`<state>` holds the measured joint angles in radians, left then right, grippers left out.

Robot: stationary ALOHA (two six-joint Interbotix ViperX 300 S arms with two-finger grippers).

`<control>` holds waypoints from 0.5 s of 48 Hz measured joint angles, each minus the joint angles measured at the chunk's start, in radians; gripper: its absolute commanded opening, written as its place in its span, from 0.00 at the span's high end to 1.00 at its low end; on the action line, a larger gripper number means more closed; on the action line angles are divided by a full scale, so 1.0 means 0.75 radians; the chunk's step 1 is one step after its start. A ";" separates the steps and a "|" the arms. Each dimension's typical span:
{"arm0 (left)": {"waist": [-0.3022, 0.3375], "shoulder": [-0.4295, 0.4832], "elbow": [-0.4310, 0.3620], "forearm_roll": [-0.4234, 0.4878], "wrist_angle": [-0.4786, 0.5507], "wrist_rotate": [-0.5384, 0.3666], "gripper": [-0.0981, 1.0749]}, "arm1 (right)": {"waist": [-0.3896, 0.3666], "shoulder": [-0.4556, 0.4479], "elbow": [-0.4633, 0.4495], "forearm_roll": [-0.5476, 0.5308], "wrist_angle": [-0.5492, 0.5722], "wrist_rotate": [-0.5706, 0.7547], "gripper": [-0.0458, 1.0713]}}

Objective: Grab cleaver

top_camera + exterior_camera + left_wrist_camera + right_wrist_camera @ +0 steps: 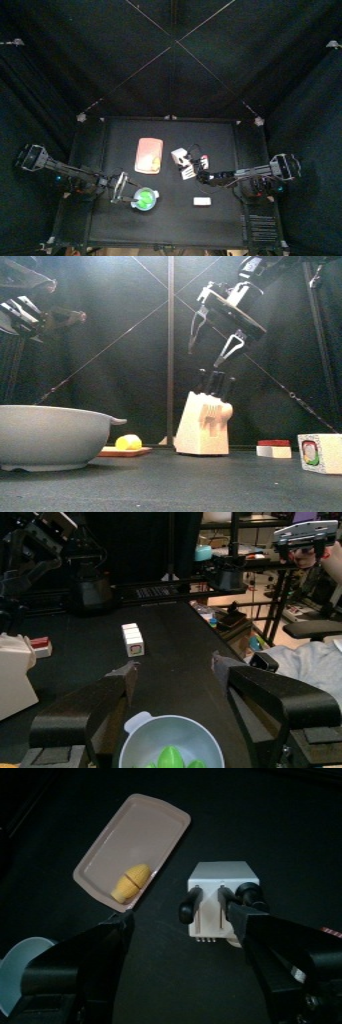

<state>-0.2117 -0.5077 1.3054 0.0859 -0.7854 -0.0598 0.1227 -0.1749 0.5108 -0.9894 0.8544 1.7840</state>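
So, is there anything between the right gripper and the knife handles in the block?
Nothing visible. The right gripper hangs open above the knife block, and the air down to the black knife handles is free. The tray with the yellow fruit lies beside the block, apart from it.

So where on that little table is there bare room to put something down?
The far strip of the table beyond the pink tray is bare, as is the near edge below the bowl and the small box. The middle is crowded: the tray, the knife block and the bowl sit close together.
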 measured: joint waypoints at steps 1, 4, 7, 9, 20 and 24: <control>0.000 0.000 0.000 0.000 0.000 0.000 0.11 | -0.002 0.002 -0.002 0.000 0.000 -0.002 0.04; -0.002 0.000 0.000 0.000 0.000 0.000 0.11 | 0.000 0.004 -0.006 -0.002 0.004 -0.002 0.04; 0.000 0.000 0.002 0.000 0.000 0.000 0.11 | 0.000 0.006 -0.010 -0.002 0.010 0.000 0.05; 0.000 0.000 0.002 0.000 0.000 0.000 0.10 | 0.002 0.006 -0.012 -0.002 0.018 -0.002 0.06; 0.000 0.000 0.002 0.000 0.000 -0.002 0.10 | 0.018 0.008 -0.014 0.002 0.033 0.002 0.27; 0.000 0.000 0.002 0.000 0.000 0.000 0.11 | 0.018 0.012 -0.014 0.016 0.027 0.006 0.32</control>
<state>-0.2117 -0.5077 1.3070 0.0859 -0.7854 -0.0598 0.1365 -0.1657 0.5001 -0.9771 0.8744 1.7886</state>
